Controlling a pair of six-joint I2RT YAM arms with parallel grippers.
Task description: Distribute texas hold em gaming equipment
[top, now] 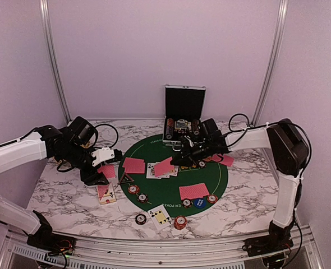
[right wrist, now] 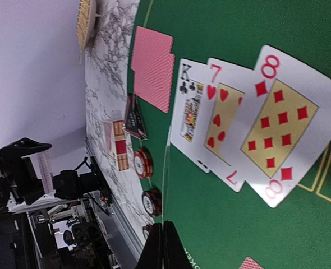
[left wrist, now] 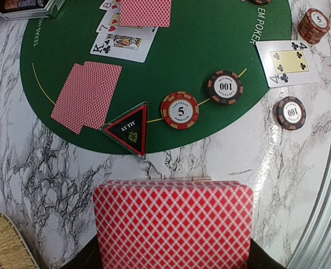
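Note:
My left gripper (top: 100,172) hovers over the marble left of the green mat, shut on a deck of red-backed cards (left wrist: 173,224); its dark fingers (left wrist: 84,259) show at the deck's lower corners. My right gripper (right wrist: 164,246) is above the mat's middle, shut on a single card (top: 164,166) that shows edge-on (right wrist: 166,179) in the right wrist view. A king, seven and eight (right wrist: 227,115) lie face up on the mat. Nearby are a red-backed pair (left wrist: 87,95), a triangular token (left wrist: 129,130), a 5 chip (left wrist: 179,110) and a 100 chip (left wrist: 225,87).
An open metal chip case (top: 183,115) stands at the mat's far edge. A card box (top: 106,193), a four of clubs (left wrist: 286,61), loose chips (left wrist: 290,112) and a chip stack (left wrist: 313,25) lie on the marble. A blue disc (top: 198,203) sits by red-backed cards (top: 194,191). A straw basket (left wrist: 5,241) is left.

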